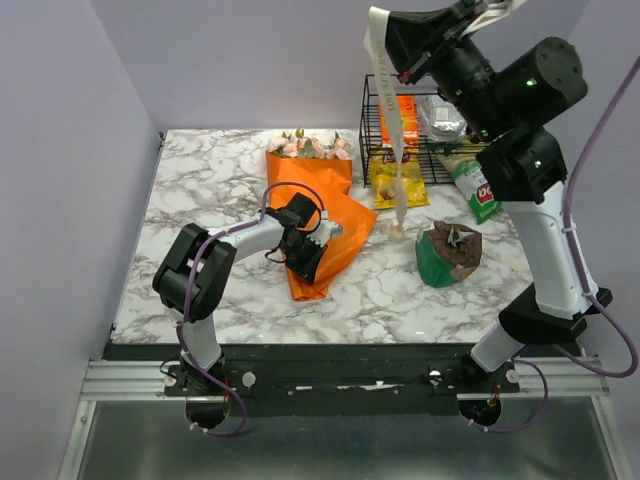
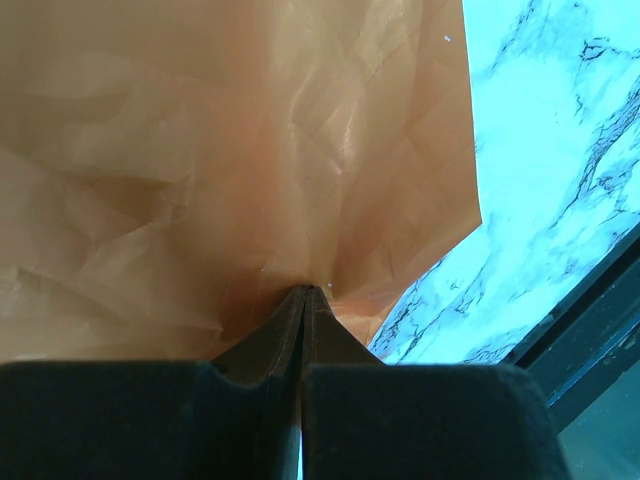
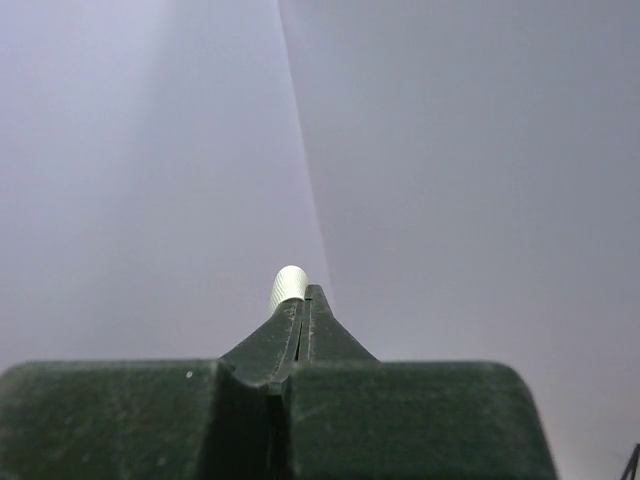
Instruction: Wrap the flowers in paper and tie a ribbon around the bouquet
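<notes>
The left gripper (image 2: 304, 292) pinches the orange paper (image 1: 335, 225) on the table (image 1: 200, 200), flowers (image 1: 312, 146) poking out. The right gripper (image 3: 305, 298), up high, clamps the dangling ribbon (image 1: 392, 120).

A robotics lab cell; plain pale lilac walls (image 1: 250, 60) box in a white marble-patterned bench (image 1: 200, 170); two cabled black-and-white robot arms (image 1: 548, 240) stand bolted to a silver aluminium rail (image 1: 120, 380).

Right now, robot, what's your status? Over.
Left gripper shut on paper. Right gripper shut on ribbon, held high. Flowers wrapped, not tied. Ribbon tail dangles by basket.
</notes>
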